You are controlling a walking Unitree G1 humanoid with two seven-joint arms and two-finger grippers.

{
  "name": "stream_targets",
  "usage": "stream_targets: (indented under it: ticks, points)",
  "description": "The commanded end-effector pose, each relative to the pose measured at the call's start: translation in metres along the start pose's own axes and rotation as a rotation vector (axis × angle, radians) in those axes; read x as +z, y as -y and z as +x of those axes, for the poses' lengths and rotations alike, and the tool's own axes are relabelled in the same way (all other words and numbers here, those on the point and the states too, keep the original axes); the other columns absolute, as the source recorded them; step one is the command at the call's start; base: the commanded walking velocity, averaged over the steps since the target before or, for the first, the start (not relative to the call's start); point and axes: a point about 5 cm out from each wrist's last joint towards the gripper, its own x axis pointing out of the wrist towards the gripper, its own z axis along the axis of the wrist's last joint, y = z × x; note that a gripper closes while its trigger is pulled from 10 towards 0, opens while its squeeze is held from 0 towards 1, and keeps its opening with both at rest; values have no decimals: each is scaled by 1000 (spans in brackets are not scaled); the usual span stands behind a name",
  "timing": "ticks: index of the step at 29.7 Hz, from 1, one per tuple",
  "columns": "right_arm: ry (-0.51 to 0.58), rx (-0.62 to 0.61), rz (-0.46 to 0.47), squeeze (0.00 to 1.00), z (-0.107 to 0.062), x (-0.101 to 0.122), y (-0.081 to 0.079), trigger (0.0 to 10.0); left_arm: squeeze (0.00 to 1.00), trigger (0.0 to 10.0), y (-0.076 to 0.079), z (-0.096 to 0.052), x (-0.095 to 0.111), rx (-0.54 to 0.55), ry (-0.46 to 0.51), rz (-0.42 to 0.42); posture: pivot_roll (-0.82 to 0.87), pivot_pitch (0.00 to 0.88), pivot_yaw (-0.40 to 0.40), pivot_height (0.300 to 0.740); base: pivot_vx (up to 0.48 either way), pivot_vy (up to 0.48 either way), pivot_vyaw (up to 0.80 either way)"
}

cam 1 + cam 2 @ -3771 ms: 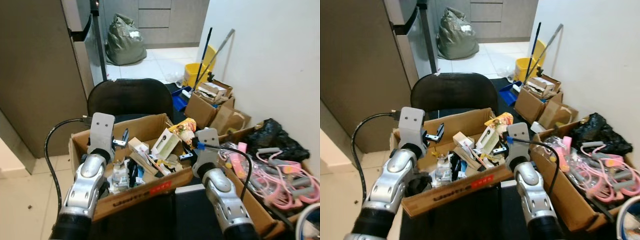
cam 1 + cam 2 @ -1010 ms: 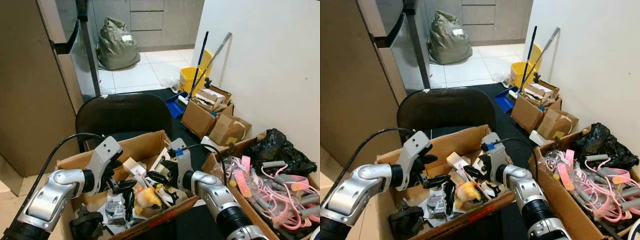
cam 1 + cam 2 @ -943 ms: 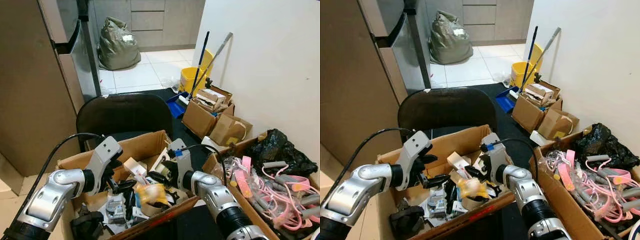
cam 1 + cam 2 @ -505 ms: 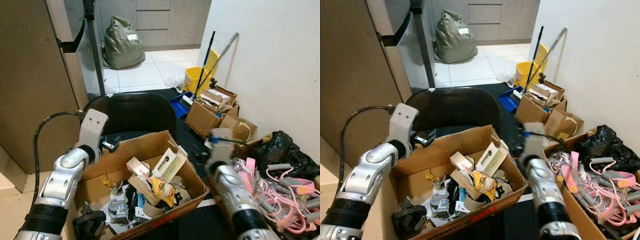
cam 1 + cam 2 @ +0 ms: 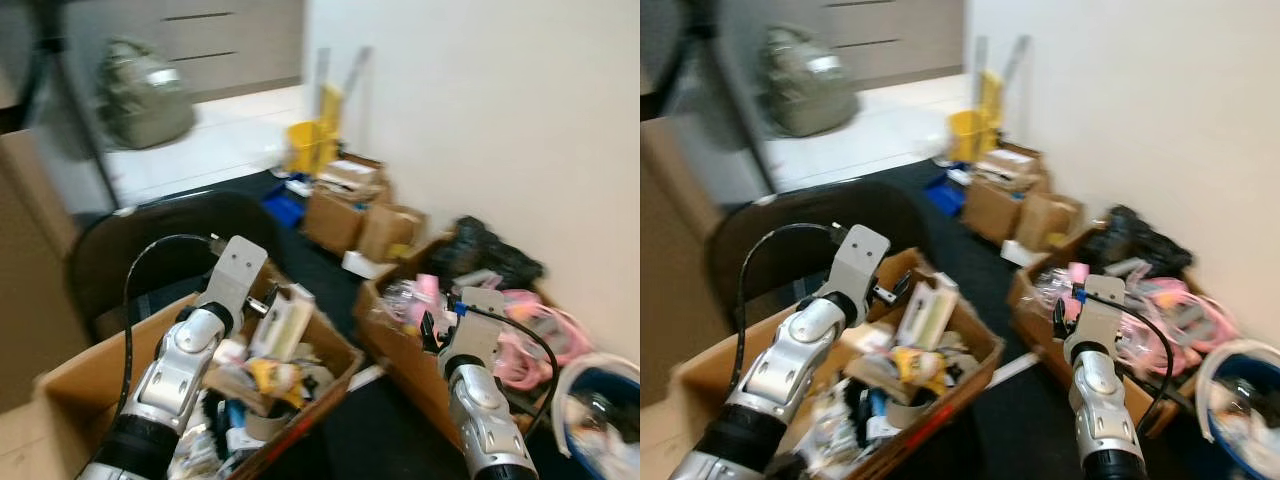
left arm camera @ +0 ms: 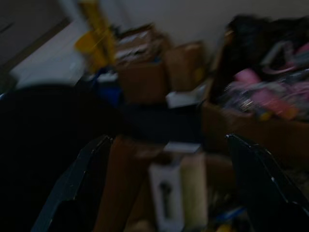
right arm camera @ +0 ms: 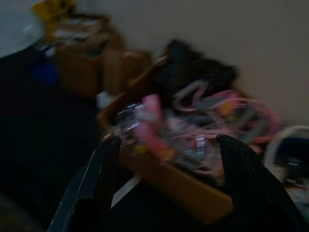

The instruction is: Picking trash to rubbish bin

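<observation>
Head views blurred; your camera is in motion. Your left gripper [image 6: 164, 188] hangs over the far edge of the cardboard box of trash [image 5: 330, 352], jaws spread wide, nothing between them. The box sits in front of you to the left, packed with mixed litter: a white carton [image 5: 283, 320] standing on end, a yellow wrapper [image 5: 272, 375] just beside it, smaller scraps too blurred to name. A black chair [image 5: 150, 245] stands behind the box.

Your right gripper [image 7: 164, 186] is low in front of a second cardboard box [image 5: 400, 350] to your right, jaws spread wide and empty. That box holds pink cables [image 7: 227, 113] and a pink bottle-like item [image 7: 149, 128]; a black bag [image 5: 485, 250] lies at its far end against the white wall. A white-rimmed bin with a blue liner [image 5: 590, 410] sits at far right, near the second box.

Farther off: small cardboard boxes [image 5: 355, 205], a yellow mop bucket [image 5: 312, 145], a stuffed grey-green sack [image 5: 140, 90] on the tiled floor.
</observation>
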Motion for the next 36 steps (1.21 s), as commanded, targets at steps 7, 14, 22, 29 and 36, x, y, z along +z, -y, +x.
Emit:
stream_targets:
  ticks: [7, 14, 22, 29, 36]
  points:
    - [-29, 13, -13, 0, -4, -6, -6, 10000, 0, 10000, 1, 0, -6, 2, -9, 0, -65, 43, -18, 740, 0, 0, -800]
    - [-29, 12, 2, 0, -5, -3, -7, 10000, 0, 10000, 1, 1, -5, 9, -4, -1, -68, 45, -17, 740, 0, 0, -800]
    - [-30, 11, 0, 0, -5, -2, -7, 10000, 0, 10000, -2, 3, -4, 35, -4, -10, -69, 49, -17, 740, 0, 0, -800]
    - [-32, 11, -3, 0, -6, -2, -8, 10000, 0, 10000, -4, 2, -5, 46, -4, -17, -72, 56, -16, 740, 0, 0, -800]
    - [-37, 11, -4, 0, -7, -3, -9, 10000, 0, 10000, -8, 3, -5, 71, -5, -25, -67, 65, -14, 740, 0, 0, -800]
